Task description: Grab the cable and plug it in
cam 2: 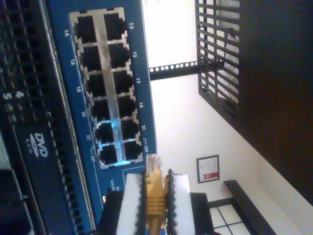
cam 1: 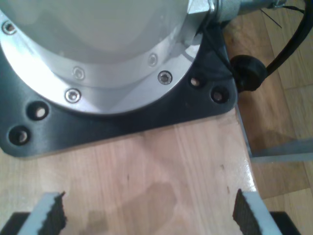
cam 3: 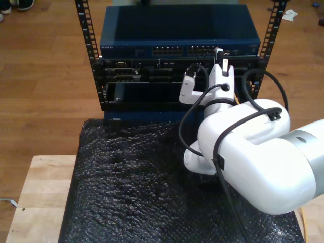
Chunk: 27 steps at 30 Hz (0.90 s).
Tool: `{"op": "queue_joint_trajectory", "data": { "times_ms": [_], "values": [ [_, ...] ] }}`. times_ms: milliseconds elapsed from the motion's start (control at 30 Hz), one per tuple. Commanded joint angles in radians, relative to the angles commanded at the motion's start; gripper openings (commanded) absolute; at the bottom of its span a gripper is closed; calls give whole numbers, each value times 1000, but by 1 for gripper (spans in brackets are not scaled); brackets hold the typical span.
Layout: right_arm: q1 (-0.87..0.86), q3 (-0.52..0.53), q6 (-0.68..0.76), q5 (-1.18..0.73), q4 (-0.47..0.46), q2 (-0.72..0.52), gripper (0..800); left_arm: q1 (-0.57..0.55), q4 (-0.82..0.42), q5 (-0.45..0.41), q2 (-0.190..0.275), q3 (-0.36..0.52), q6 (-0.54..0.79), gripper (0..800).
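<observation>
The second gripper was clamped on the cable, its white pads pressed against both sides of the yellow-orange boot, with the small clear plug sticking out past the fingertips. The plug sat just short of the blue network switch, close to the last pair of ports in the row numbered up to 23, and it had not entered any port. Beside the switch in that view ran a black perforated panel with a DVD drive. In the exterior view the second gripper was raised at the front of the switch, toward the exterior view's right part of the port row, in the black rack on the far side of the black bubble-wrap mat. A large white arm filled the near right of that view. The first gripper had its fingers spread wide apart with nothing between them, above a wooden tabletop and facing a round metal arm base on a dark mounting plate.
</observation>
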State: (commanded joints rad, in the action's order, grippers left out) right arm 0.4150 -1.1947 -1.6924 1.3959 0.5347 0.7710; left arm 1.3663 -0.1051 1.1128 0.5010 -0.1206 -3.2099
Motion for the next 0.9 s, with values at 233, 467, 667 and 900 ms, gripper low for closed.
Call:
{"op": "queue_joint_trajectory", "data": {
  "times_ms": [233, 467, 667, 900],
  "values": [
    [0, -6, 0, -2, 0, 5, 0, 0, 0, -2, 0, 0, 0, 800],
    [0, -32, 0, -6, 0, 20, 0, 0, 0, -2, 0, 0, 0, 800],
    [-3, -37, 0, -8, 0, 25, 0, 0, 0, -2, 0, 0, 0, 800],
    [-5, -37, 2, -8, 0, 28, 0, 0, 0, -2, 0, 0, 0, 800]
  ]
}}
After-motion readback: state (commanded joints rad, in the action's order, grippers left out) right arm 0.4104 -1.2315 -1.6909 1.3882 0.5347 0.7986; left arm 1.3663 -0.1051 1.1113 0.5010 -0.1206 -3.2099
